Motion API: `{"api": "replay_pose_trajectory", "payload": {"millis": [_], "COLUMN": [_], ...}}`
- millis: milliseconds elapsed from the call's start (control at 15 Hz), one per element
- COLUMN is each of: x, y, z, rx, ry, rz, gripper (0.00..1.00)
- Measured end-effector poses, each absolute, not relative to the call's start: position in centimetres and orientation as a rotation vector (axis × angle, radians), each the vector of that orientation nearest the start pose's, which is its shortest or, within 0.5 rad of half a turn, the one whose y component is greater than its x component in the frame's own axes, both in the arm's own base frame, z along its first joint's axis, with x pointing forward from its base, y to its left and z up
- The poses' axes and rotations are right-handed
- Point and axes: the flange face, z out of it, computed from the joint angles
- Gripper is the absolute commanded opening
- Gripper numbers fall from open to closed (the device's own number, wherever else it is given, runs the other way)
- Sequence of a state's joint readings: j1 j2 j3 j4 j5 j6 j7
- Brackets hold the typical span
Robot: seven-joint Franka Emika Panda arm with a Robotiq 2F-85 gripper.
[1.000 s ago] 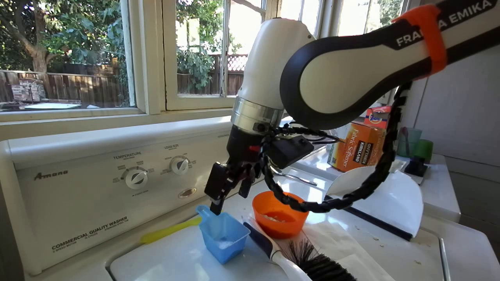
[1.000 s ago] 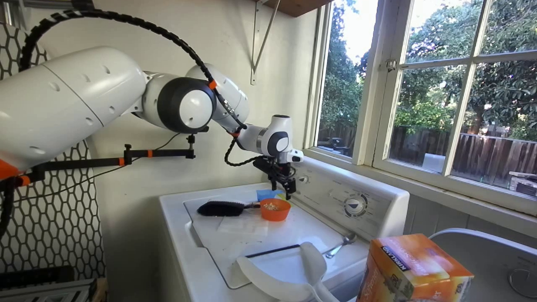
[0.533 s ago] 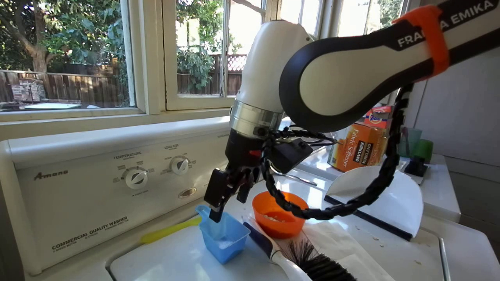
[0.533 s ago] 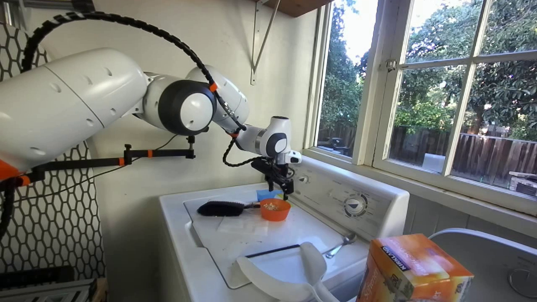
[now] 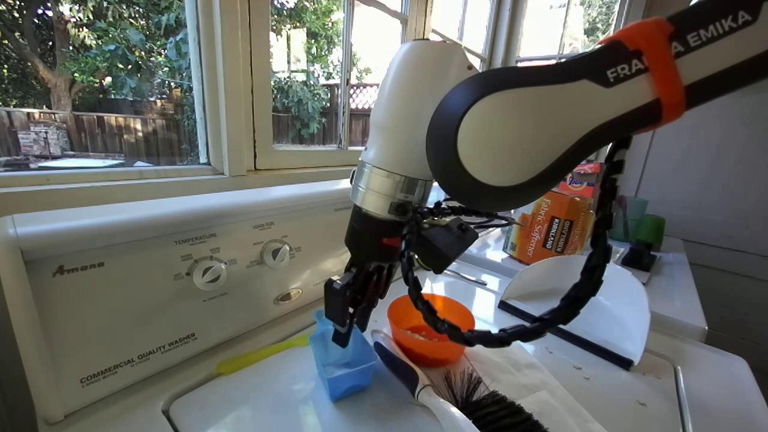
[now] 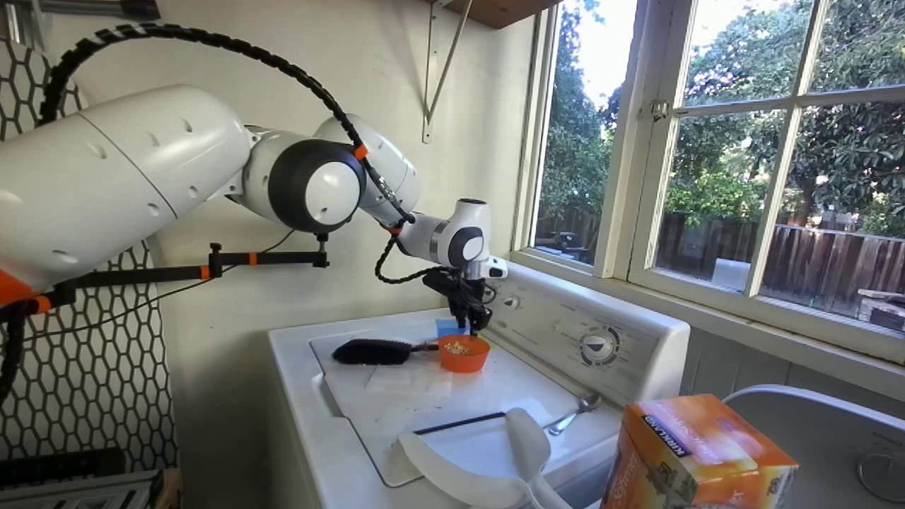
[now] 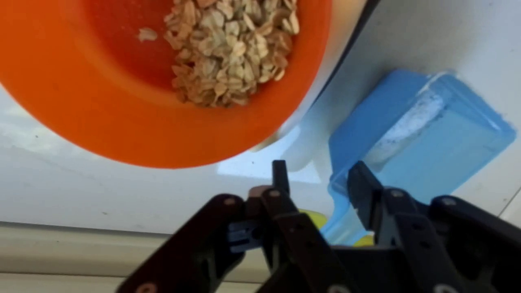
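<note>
My gripper (image 7: 320, 165) stands partly open, lowered at the blue scoop (image 7: 447, 138), which holds a little white stuff. In the wrist view one of its fingers (image 7: 366, 191) is at the scoop's inner wall near the handle. The opposite finger (image 7: 281, 177) is outside, with a gap between it and the blue plastic. In an exterior view the scoop (image 5: 345, 375) stands on the washer lid below the gripper (image 5: 352, 331). Close beside is an orange bowl (image 7: 179, 150) with oat flakes. A yellow utensil (image 5: 261, 355) lies behind the scoop.
A brush (image 5: 498, 414) lies in front of the bowl, its handle between bowl and scoop. The washer's control panel (image 5: 150, 294) rises behind. Farther off are a white dustpan (image 5: 594, 318), a spoon (image 6: 576, 413) and a fabric softener box (image 5: 552, 228).
The gripper has come down and its fingers have moved closer together. In the last half second the blue scoop has turned and shifted slightly, its handle swinging toward the bowl side.
</note>
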State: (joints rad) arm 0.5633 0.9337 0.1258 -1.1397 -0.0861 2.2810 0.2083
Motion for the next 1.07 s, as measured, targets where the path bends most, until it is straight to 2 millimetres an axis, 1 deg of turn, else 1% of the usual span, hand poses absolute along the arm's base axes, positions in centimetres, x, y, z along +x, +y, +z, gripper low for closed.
{"api": "replay_pose_trajectory", "payload": {"millis": [67,133,200,333,467,733,867,1067], "x": [63.0,63.1,63.1,63.3,63.5,64.4,65.0,65.9], "y": [47.4,47.4,47.4,47.5,47.4,46.6,46.1,45.5], "z": [25.9,26.0,26.0,26.4,26.7,27.1,27.5,28.6], "rx": [-2.931,-2.93,-2.93,-2.926,-2.923,-2.907,-2.885,-2.827], "ry": [-0.699,-0.698,-0.697,-0.695,-0.689,-0.649,-0.616,-0.559], "rz": [-0.279,-0.282,-0.285,-0.295,-0.305,-0.33,-0.366,-0.47], "gripper": [0.05,0.01,0.0,0.03,0.03,0.03,0.03,0.03]}}
